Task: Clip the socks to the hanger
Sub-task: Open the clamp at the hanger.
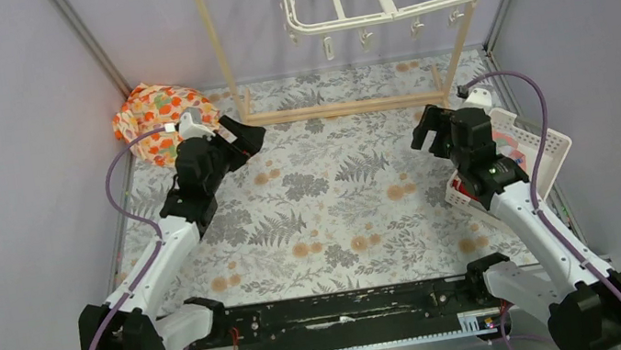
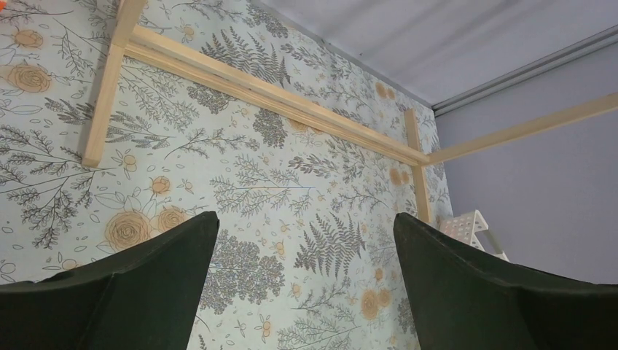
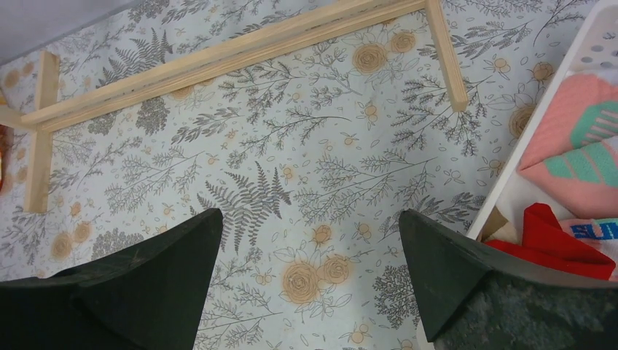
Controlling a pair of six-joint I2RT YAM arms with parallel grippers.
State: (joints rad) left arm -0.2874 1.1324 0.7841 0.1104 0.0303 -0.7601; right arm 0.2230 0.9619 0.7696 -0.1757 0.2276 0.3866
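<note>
Jaws gaping, left end effector and right end effector point forward.

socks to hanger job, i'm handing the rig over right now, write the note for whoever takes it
Left gripper: open, empty, over the table near the flowered bundle.
Right gripper: open, empty, beside the white basket.
Red sock and pink sock lie in that basket, right side.
Hanger hangs at the wooden stand at the back; no sock on the clips in view.
Done: nothing. Left: pick up each sock and clip it on.
</note>
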